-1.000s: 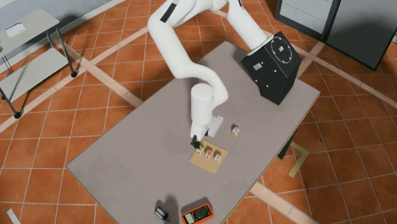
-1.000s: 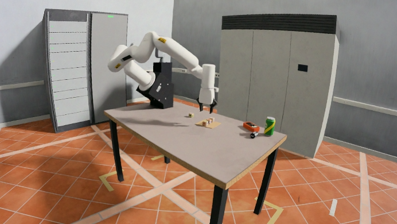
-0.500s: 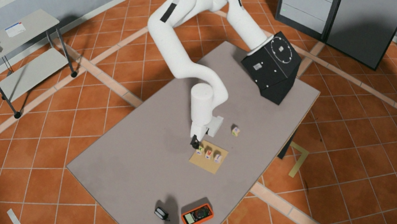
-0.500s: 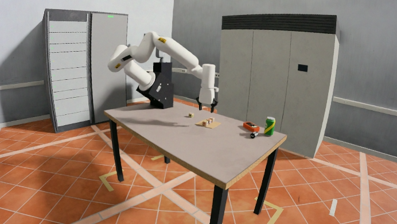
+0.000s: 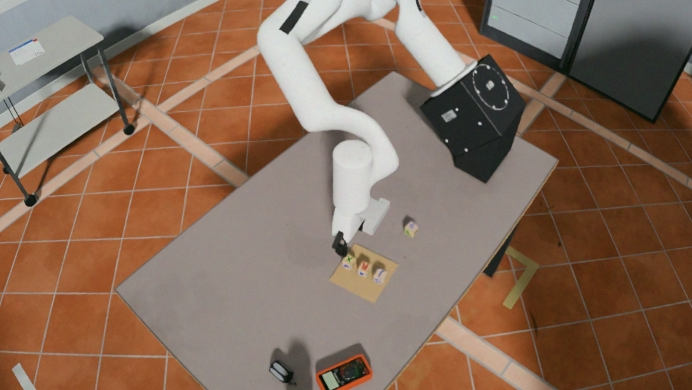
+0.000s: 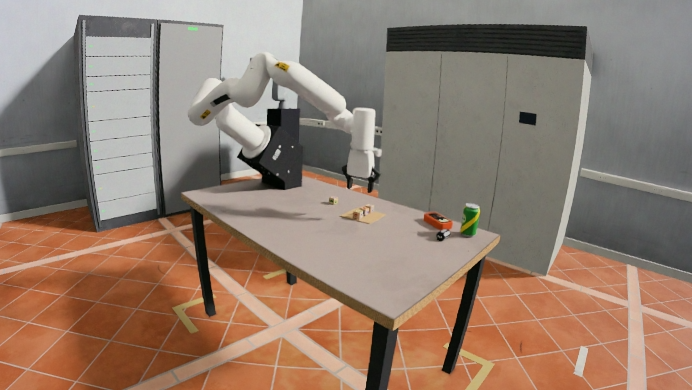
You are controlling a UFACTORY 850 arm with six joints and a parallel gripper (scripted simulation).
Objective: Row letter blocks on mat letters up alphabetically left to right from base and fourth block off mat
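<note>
Three letter blocks stand in a close row on the tan mat (image 5: 364, 279): one with a green mark (image 5: 348, 261), one with a red mark (image 5: 363, 269) and one with a blue mark (image 5: 379, 275). The letters are too small to read. The row also shows in the side view (image 6: 363, 212) on the mat (image 6: 363, 216). The fourth block (image 5: 411, 229) lies off the mat on the table, toward the robot base, also seen in the side view (image 6: 333, 200). My gripper (image 6: 360, 185) is open and empty, well above the mat's end; from above it shows as a dark tip (image 5: 340, 244) near the green-marked block.
An orange multimeter (image 5: 344, 373) and a small black object (image 5: 281, 371) lie near the table's far end. A green can (image 6: 470, 219) stands beside them. The black robot base (image 5: 472, 117) sits at the other end. Cabinets stand behind the table.
</note>
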